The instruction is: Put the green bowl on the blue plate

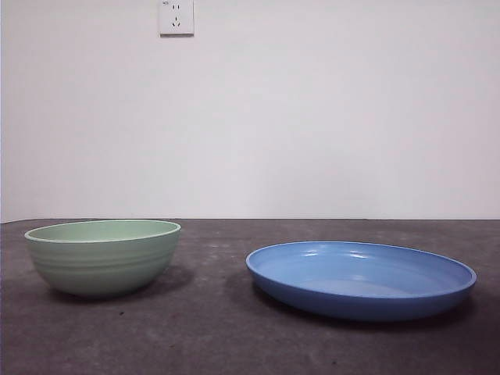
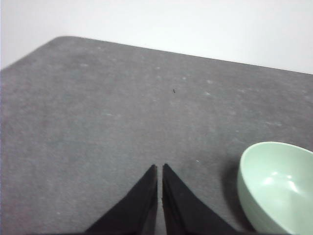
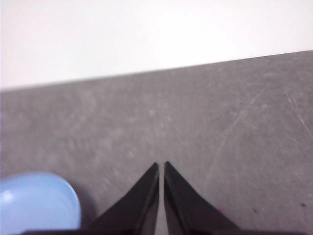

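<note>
I am seeing one green bowl (image 1: pixel 103 256) sitting left on the grey bench (image 1: pixel 211 328) and one blue plate (image 1: pixel 361 279) sitting right, well apart. Left tool (image 2: pixel 159 167) and right tool (image 3: pixel 161 165) are both hanging closed, holding nothing. No readable writing anywhere.

Pale mint-green bowl (image 1: pixel 103 256) with faint ridges; glossy blue plate (image 1: pixel 361 279); dark grey table (image 1: pixel 219 328), perhaps speckled.

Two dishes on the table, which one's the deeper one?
The green bowl, at the left in the front view. Its ridged wall rises well above the table, while the blue plate beside it is wider, shallow, with a low rim.
</note>
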You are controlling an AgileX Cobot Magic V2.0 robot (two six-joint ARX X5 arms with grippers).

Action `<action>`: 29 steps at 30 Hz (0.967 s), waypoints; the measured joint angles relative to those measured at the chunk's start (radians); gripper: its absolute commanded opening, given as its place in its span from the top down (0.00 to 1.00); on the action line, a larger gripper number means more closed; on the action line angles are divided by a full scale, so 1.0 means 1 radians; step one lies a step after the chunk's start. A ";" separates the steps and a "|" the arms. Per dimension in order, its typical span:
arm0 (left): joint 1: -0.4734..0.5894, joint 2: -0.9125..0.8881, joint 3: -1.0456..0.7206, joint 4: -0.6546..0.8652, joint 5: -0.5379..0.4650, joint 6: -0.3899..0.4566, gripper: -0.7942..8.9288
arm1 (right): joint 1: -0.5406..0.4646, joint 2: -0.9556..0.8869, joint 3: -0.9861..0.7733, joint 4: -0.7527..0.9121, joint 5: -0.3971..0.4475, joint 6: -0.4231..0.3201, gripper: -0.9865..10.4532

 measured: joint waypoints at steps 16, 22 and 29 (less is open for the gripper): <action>-0.045 0.407 0.475 -0.098 0.189 -0.054 0.90 | 0.000 0.230 0.412 -0.209 -0.211 0.164 0.90; -0.067 0.568 0.681 -0.125 0.331 -0.055 0.90 | 0.000 0.394 0.581 -0.308 -0.338 0.160 0.90; -0.101 0.719 0.838 -0.250 0.504 -0.055 0.90 | 0.016 0.582 0.784 -0.460 -0.474 0.083 0.90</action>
